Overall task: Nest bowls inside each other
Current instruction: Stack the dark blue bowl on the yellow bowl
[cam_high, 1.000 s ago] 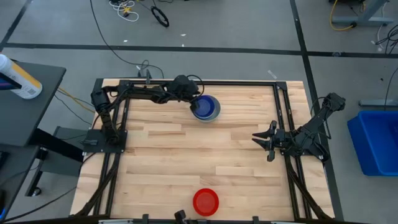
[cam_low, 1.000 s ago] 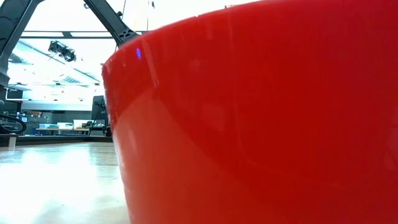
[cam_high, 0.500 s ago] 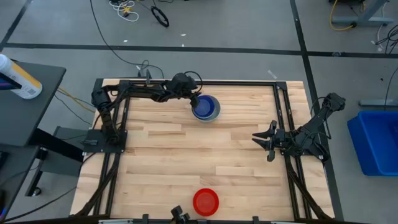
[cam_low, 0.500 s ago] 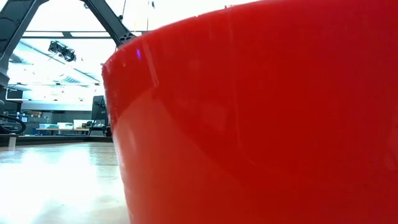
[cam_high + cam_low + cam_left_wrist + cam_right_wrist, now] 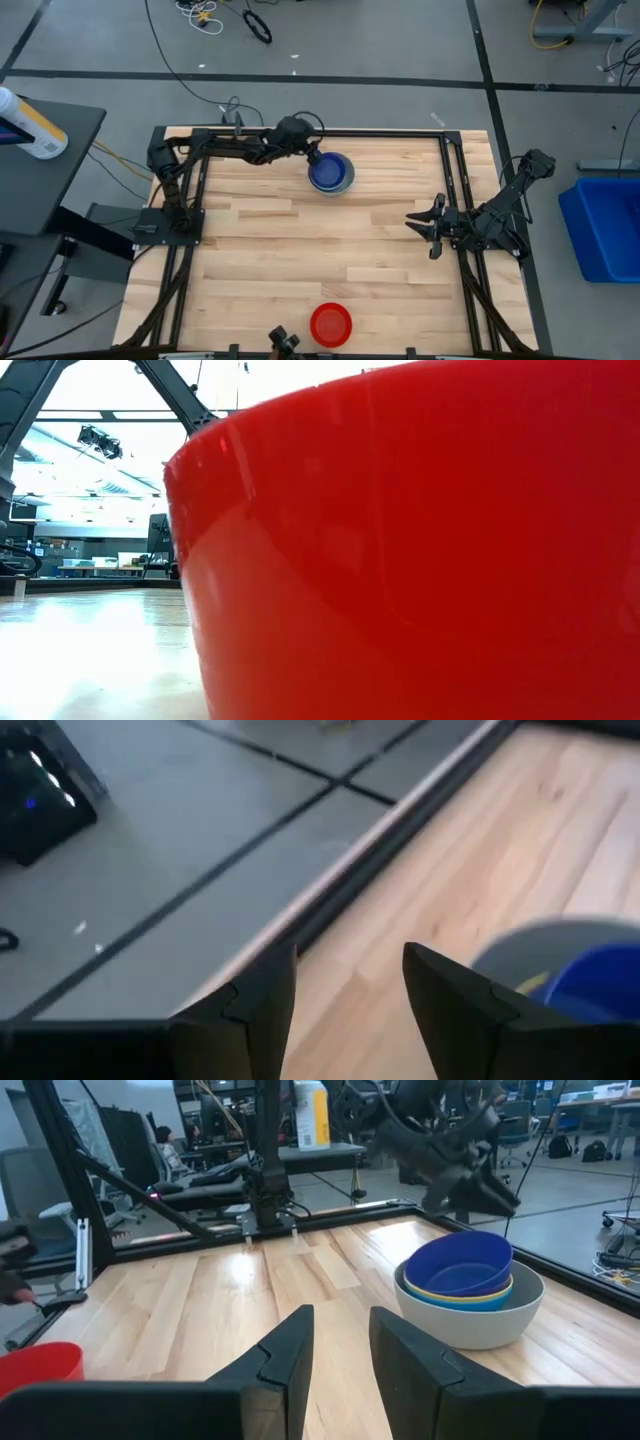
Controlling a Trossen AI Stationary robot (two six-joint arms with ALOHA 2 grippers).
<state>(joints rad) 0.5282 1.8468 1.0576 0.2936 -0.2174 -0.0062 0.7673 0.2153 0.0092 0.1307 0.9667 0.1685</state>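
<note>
Light: bright, even, from overhead.
Glare: on the bench [image 5: 90,650] in the low view.
Blur: left wrist view soft; blue bowl unfocused there.

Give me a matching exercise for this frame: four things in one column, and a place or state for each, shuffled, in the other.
Things
1. red bowl
2. dark blue bowl
3. left gripper
4. right gripper

Places or states
A. topmost in the nested stack inside the grey bowl
B. alone near the table's front edge
C. at the stack's rim by the far edge, fingers open
D. over the right side of the table, away from every bowl

Pairs: 1-B, 2-A, 3-C, 4-D
</note>
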